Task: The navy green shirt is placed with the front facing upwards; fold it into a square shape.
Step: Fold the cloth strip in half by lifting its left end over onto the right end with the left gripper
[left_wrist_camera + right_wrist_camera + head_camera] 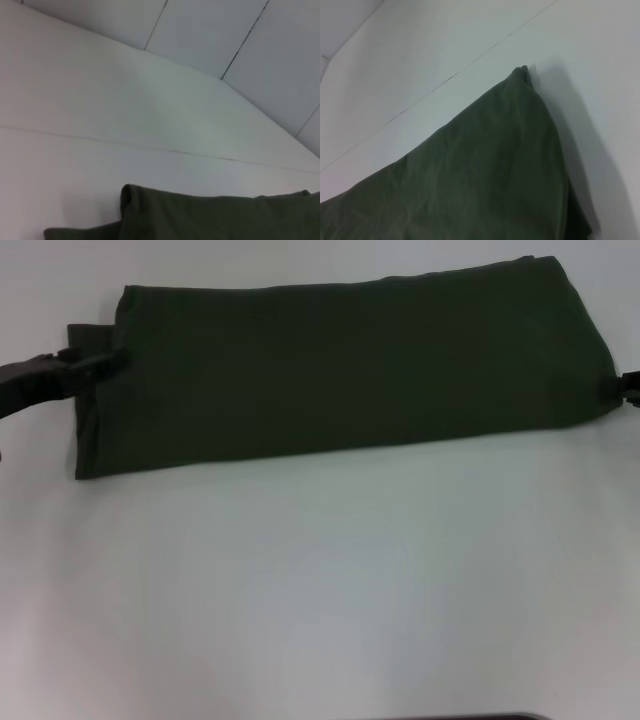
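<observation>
The shirt [350, 370] lay folded into a long band across the upper frame on the tabletop [320, 590]. My left end effector [100, 365] was clamped on its left end. My right end effector [622, 390] touched its right end; I couldn't tell its grip.

White table [320, 590], evenly lit; I see pale panelled wall [260, 45] behind (thin dark seams).

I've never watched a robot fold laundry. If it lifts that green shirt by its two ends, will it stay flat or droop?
Probably droop: the navy green shirt lies as a soft folded band with rumpled corners. It looks light and unlikely to slide on the white table. The left gripper and right gripper sit at its ends.
</observation>
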`<move>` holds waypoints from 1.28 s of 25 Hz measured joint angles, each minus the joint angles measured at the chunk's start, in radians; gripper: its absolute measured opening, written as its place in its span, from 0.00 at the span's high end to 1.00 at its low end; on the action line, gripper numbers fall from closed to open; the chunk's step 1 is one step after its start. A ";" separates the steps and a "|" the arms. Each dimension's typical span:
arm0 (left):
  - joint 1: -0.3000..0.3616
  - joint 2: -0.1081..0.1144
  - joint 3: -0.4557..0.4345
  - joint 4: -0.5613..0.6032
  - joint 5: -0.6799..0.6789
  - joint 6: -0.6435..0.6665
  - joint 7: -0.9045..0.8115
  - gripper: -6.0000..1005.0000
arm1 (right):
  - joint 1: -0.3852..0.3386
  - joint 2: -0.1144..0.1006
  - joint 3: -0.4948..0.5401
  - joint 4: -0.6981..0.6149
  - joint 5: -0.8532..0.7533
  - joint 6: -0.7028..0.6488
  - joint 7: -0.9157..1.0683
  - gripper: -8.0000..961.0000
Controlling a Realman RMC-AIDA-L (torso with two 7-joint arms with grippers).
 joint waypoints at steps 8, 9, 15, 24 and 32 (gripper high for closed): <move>0.009 0.096 0.011 0.001 0.142 0.162 -0.174 0.15 | -0.008 -0.004 0.004 -0.003 0.004 -0.003 0.000 0.98; 0.009 0.103 0.015 0.000 0.157 0.165 -0.189 0.15 | -0.009 -0.005 0.004 -0.003 0.004 -0.002 0.000 0.98; 0.002 0.116 0.024 -0.002 0.277 0.166 -0.251 0.16 | -0.010 -0.009 0.006 -0.005 0.005 -0.001 -0.001 0.98; -0.010 0.114 0.028 -0.008 0.319 0.191 -0.265 0.17 | -0.007 -0.013 0.009 -0.008 0.006 -0.003 -0.002 0.98; -0.034 0.114 0.050 -0.023 0.323 0.200 -0.257 0.18 | -0.005 -0.013 0.011 -0.008 0.006 -0.004 -0.002 0.98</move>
